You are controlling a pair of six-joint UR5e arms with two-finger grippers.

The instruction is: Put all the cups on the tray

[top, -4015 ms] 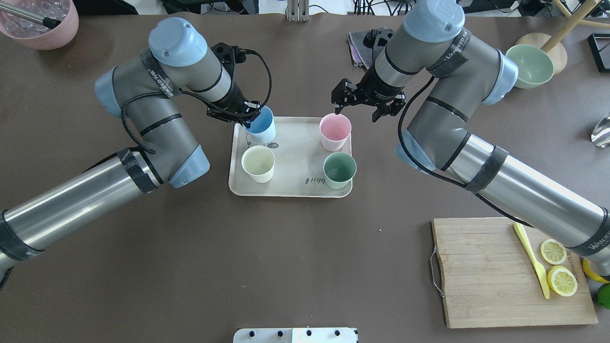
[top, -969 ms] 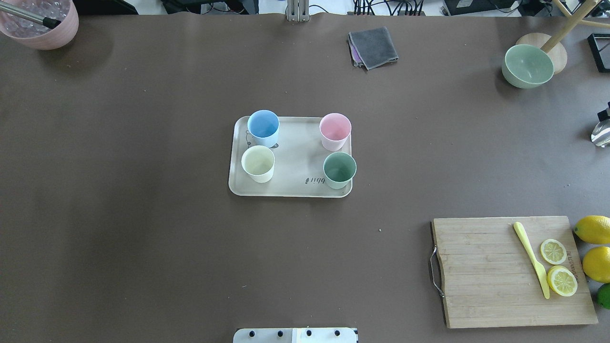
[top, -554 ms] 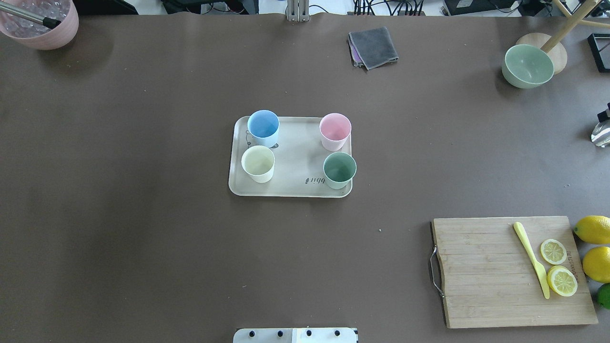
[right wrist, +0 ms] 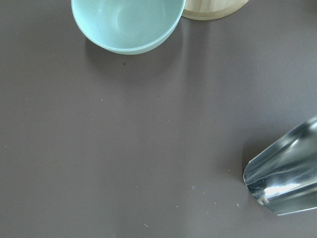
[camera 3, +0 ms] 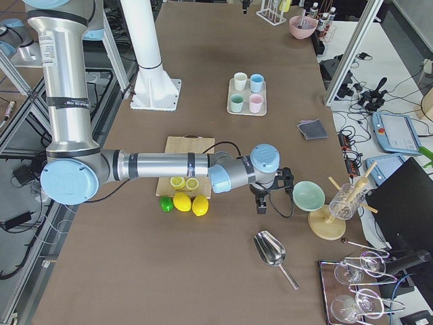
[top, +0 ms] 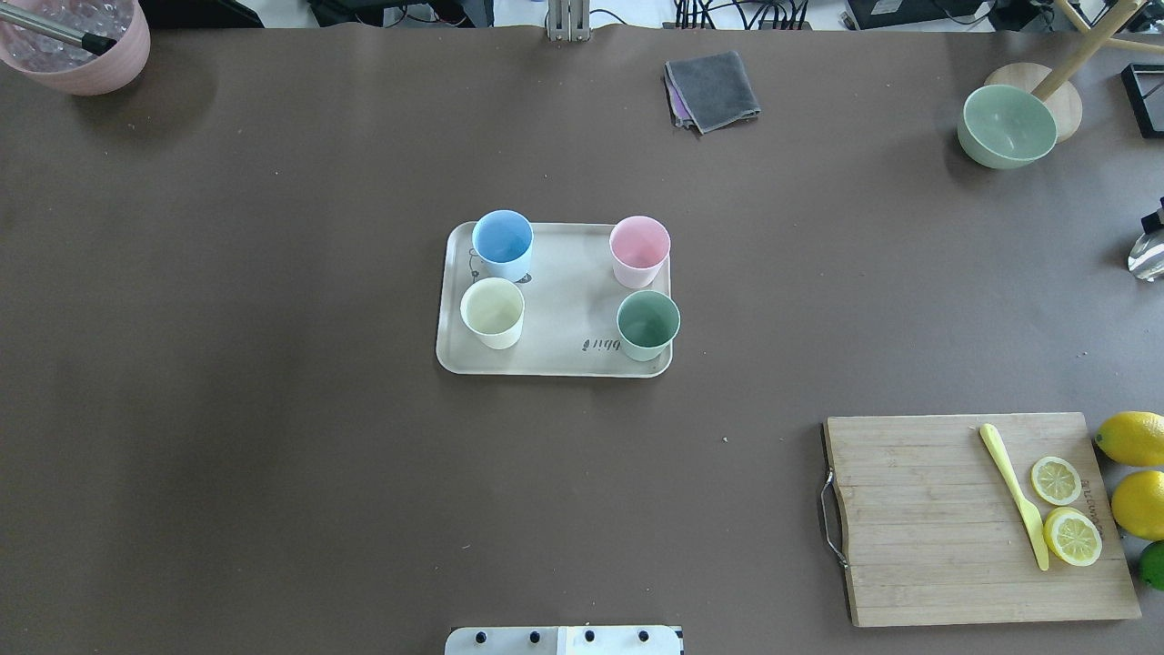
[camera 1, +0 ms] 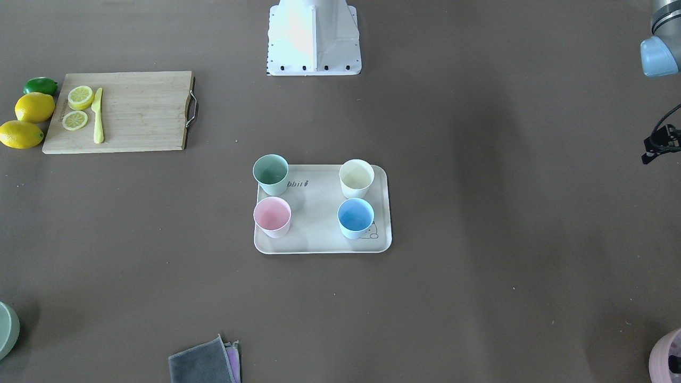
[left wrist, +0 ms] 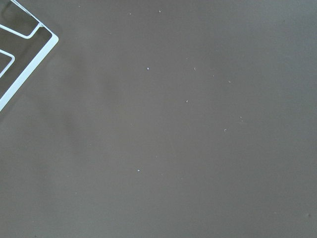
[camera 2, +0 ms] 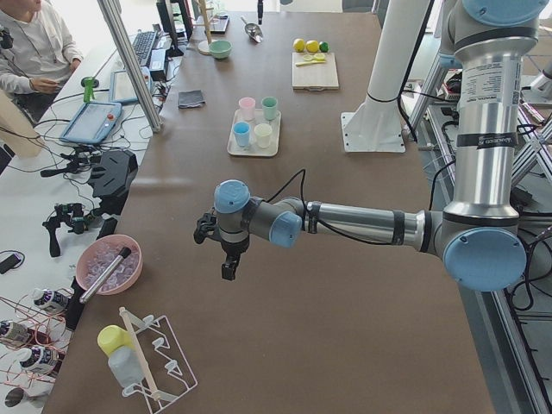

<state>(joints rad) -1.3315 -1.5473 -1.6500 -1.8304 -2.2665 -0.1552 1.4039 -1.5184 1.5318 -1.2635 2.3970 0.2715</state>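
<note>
The beige tray (top: 568, 291) lies mid-table and also shows in the front-facing view (camera 1: 319, 226). Four cups stand upright on it: light blue (top: 502, 238), pale pink (top: 639, 244), cream white (top: 492, 307) and sage green (top: 647, 320). No gripper touches them. My left gripper (camera 2: 227, 267) hangs over bare table far to the left of the tray. My right gripper (camera 3: 264, 203) hangs over bare table far to the right, near a green bowl. I cannot tell whether either is open or shut.
A wooden cutting board (top: 928, 518) with lemon slices and a yellow knife lies front right, whole lemons (top: 1132, 437) beside it. A grey cloth (top: 714, 91), a green bowl (top: 1008, 123), a pink bowl (top: 77, 45) and a metal scoop (right wrist: 285, 178) sit near the edges.
Four seconds ago both arms were over the tray, the left gripper at the blue cup, the right beside the pink cup. Both have withdrawn sideways. Nothing has changed over the last second.
</note>
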